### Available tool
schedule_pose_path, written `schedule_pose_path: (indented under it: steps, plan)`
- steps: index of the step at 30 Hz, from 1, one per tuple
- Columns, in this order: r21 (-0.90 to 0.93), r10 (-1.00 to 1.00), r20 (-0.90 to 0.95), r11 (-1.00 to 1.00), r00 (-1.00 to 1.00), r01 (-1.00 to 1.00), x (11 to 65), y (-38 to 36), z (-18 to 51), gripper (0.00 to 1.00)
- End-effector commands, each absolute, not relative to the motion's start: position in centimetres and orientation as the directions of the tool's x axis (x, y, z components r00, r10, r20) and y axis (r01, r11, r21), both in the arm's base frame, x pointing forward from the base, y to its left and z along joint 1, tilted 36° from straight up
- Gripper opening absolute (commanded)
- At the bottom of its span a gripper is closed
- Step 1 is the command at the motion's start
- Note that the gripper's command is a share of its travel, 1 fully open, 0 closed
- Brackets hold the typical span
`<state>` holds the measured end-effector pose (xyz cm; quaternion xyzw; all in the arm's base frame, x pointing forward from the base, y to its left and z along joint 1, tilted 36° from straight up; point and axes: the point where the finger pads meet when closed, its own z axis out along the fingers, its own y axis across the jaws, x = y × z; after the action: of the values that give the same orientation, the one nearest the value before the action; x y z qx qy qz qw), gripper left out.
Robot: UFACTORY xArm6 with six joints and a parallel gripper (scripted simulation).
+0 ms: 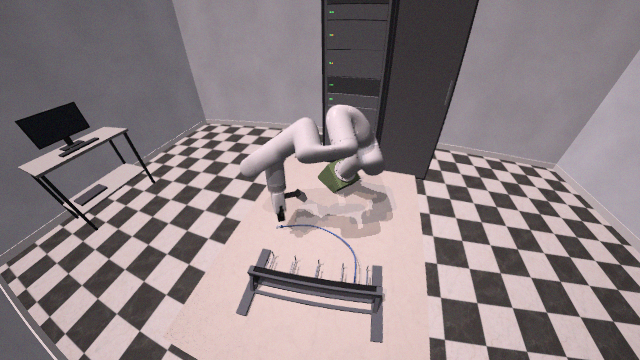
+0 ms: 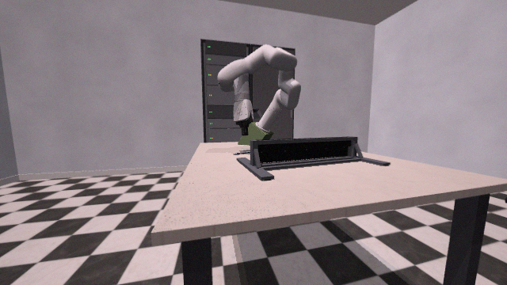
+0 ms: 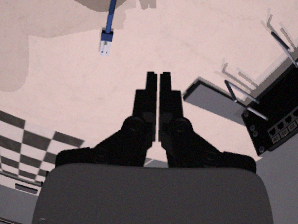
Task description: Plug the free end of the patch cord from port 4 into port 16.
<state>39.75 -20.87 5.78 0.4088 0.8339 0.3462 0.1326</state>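
The rack (image 1: 315, 286) (image 2: 254, 152) (image 3: 256, 136) is stood on two feet, and five wire guides can be counted behind it in the top view. One cord (image 1: 320, 228) (image 2: 242, 153) (image 3: 111, 15) is seen; its far end is led to the rack between the two guides nearest the right foot (image 1: 376, 327) (image 2: 376, 161), though the port number cannot be read. Its single free plug (image 1: 280, 227) (image 3: 105, 45) is left lying on the table (image 1: 400, 260) (image 2: 198, 190) (image 3: 65, 65), outside the rack, so port 16 is not filled by it. The two fingers of the gripper (image 1: 281, 219) (image 2: 244, 132) (image 3: 158, 74) are pressed together with nothing pinched, near the plug but apart from it. Bare table is left between plug and rack, and between plug and the table's left edge in the top view. Neither rack nor plug is hung over an edge.
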Motion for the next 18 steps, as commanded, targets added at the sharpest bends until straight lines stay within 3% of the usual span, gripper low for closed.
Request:
schedule_pose_path:
  steps: [1, 18]
  plan:
    - [0.609, 0.809, 0.183, 0.353, -0.559, 0.71, 38.9, -21.3, 3.7, 0.0]
    - [0.522, 0.848, 0.265, 0.274, -0.459, 0.808, 38.0, -21.9, 1.5, 0.0]
